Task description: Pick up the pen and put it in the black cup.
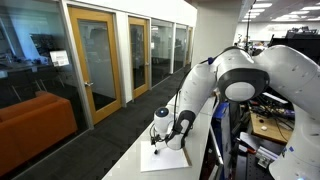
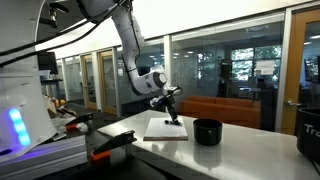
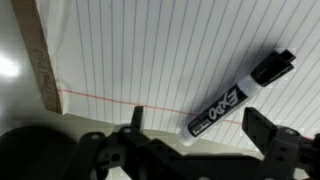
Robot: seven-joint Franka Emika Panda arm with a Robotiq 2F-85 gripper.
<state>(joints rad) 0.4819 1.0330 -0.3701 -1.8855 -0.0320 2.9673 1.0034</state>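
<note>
In the wrist view the pen (image 3: 232,97), a white marker with a black cap and "EXPO" lettering, lies slanted on the lined white paper sheet (image 3: 140,60). My gripper (image 3: 196,128) is open just above the sheet, with the pen's lower end between its two fingers. In an exterior view the gripper (image 2: 172,117) hangs over the paper (image 2: 165,129), and the short black cup (image 2: 207,131) stands on the table to its right. The gripper also shows in an exterior view (image 1: 165,143) over the paper (image 1: 163,157); the cup is hidden there.
The white table (image 2: 240,150) runs along glass office walls. An orange couch (image 2: 225,108) stands behind it. A taller black container (image 2: 309,132) is at the table's far right. Clutter and equipment (image 2: 70,125) lie at the left end.
</note>
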